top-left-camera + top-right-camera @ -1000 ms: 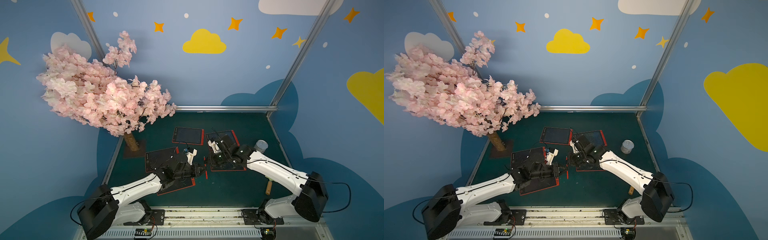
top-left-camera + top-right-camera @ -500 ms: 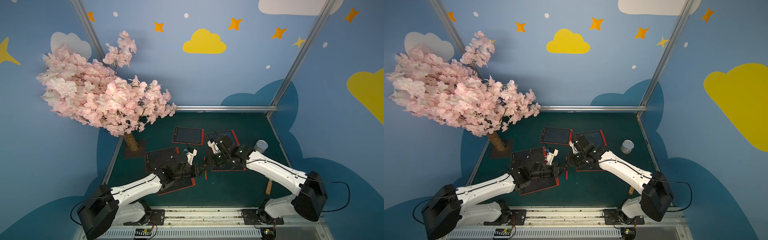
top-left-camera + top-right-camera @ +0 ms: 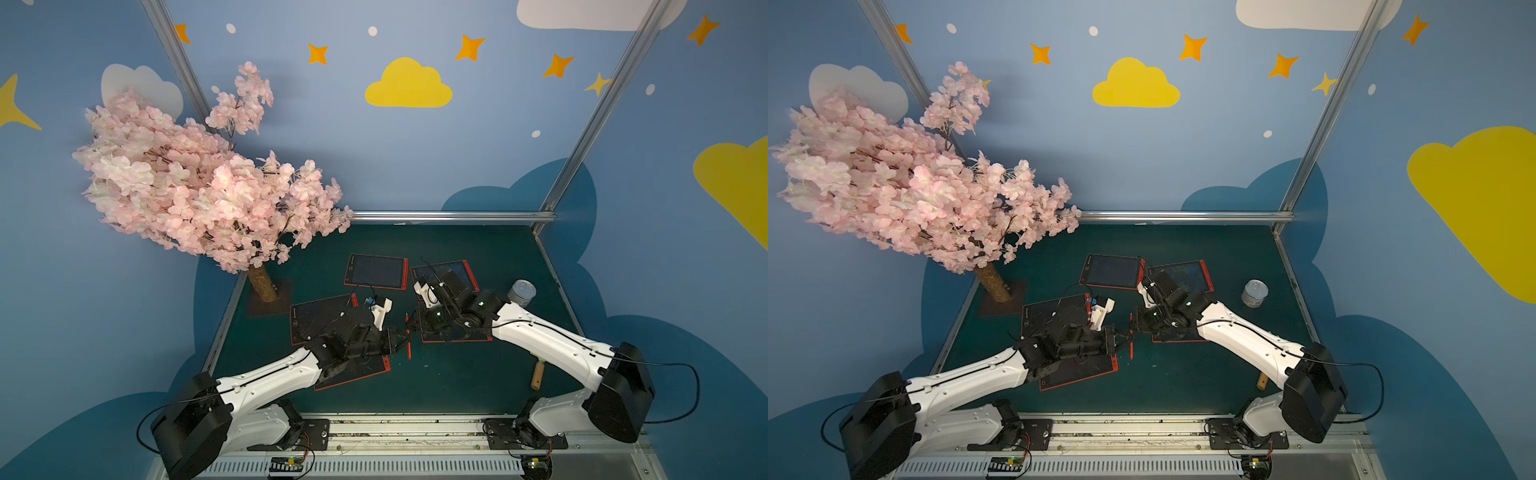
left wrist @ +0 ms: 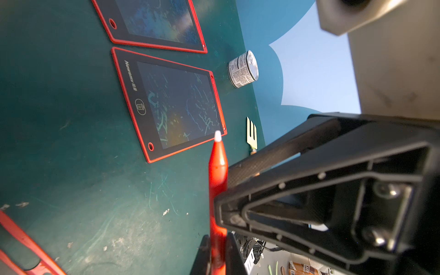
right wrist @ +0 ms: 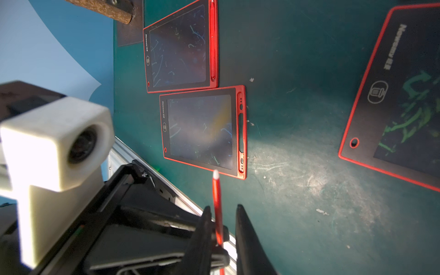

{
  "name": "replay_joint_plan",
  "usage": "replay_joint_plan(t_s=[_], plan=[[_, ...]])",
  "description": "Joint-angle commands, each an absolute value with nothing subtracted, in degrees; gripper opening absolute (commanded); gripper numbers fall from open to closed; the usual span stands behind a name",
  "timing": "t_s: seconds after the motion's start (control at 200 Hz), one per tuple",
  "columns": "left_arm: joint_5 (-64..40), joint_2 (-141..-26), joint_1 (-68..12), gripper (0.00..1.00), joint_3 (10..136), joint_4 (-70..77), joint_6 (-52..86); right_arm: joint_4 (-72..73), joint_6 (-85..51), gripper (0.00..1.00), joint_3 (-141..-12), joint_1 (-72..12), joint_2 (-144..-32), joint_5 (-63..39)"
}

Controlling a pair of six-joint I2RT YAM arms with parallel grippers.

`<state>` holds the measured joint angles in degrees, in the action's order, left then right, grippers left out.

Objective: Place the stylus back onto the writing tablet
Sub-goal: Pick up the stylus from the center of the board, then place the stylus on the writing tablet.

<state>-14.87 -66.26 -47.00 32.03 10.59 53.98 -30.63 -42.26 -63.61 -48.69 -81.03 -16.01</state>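
Observation:
The red stylus (image 3: 408,345) with a white tip hangs upright above the green mat between the two arms. My left gripper (image 3: 402,337) is shut on its shaft; in the left wrist view the stylus (image 4: 217,171) sticks out from between the closed jaws of the left gripper (image 4: 217,238). My right gripper (image 5: 223,207) is open, its jaws standing on either side of the stylus (image 5: 217,202) with a gap on one side. A red-framed writing tablet (image 5: 202,131) with an empty side slot (image 5: 241,133) lies under the left arm (image 3: 353,374).
Several more red tablets lie around: one with a stylus stored (image 3: 320,316), one under the right arm (image 3: 453,337), two further back (image 3: 376,271). A tin can (image 3: 521,292) and a wooden-handled fork (image 3: 537,374) lie at the right. A blossom tree (image 3: 208,187) stands at the left.
The left jaws have closed onto the stylus and the right jaws have parted from it. Both arms have stayed almost in place.

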Motion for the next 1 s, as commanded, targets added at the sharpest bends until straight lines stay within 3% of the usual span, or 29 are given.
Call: replay_joint_plan(t_s=[0.0, 0.476, 0.661, 0.996], plan=[[-13.7, -64.2, -46.8, 0.11, 32.2, 6.9, 52.7, -29.8, -40.7, 0.31, -62.6, -49.0, -78.5, -16.7], [-0.7, -58.6, -46.7, 0.11, 31.1, -9.4, 57.2, -23.8, -38.8, 0.74, -49.4, -48.4, -62.3, -12.3], [1.3, -62.6, -46.8, 0.11, 32.4, -11.8, 60.4, -21.4, -35.9, 0.78, -45.0, -48.0, -55.7, -11.4], [2.2, -73.2, -46.7, 0.09, 35.0, -10.6, 62.8, -24.8, -31.8, 0.84, -44.0, -48.0, -53.2, -12.1]])
